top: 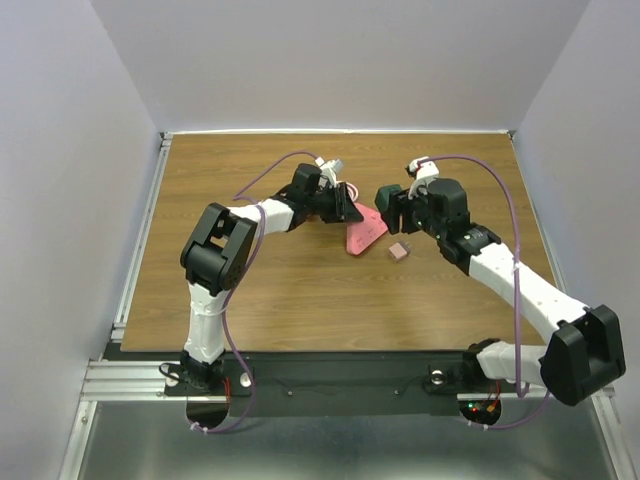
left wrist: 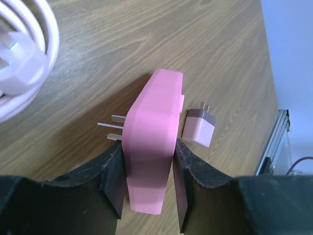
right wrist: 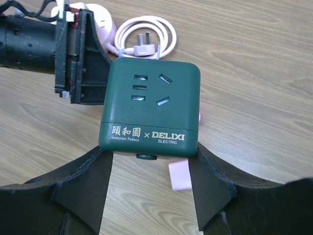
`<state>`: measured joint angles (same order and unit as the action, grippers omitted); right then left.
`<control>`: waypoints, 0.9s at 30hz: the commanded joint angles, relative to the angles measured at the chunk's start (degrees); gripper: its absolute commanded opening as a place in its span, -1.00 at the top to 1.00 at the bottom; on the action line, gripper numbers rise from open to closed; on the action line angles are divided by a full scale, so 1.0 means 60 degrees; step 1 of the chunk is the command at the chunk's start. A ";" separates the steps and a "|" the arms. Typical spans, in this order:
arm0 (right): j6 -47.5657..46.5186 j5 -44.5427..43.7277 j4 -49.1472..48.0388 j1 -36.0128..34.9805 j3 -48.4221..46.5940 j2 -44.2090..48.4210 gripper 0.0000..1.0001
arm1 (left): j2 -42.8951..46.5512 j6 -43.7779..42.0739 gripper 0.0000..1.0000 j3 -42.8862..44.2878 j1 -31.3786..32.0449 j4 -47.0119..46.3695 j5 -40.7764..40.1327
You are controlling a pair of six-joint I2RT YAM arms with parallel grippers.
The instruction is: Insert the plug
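My left fingers (left wrist: 113,181) clamp the plug (left wrist: 149,142), right fingers (right wrist: 88,191) the socket (right wrist: 150,110). Risk: prongs (left wrist: 115,128) meet slots (right wrist: 146,88) skewed, plug twists loose.

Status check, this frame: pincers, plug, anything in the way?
Left pincer shut on pink plug, prongs exposed. Right pincer shut on green socket cube. Not yet mated. Small charger lies beside plug.
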<state>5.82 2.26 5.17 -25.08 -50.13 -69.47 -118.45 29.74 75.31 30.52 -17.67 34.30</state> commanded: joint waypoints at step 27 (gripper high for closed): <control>-0.1278 0.3242 0.7393 0.0079 -0.4898 -0.3037 0.99 | 0.0069 -0.1323 -0.85 0.0471 -0.0224 0.1993 -0.1499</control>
<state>-0.47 20.51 37.63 -25.08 -73.12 -84.31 -117.69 24.82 76.18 29.50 -8.05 25.06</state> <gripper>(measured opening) 0.644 0.926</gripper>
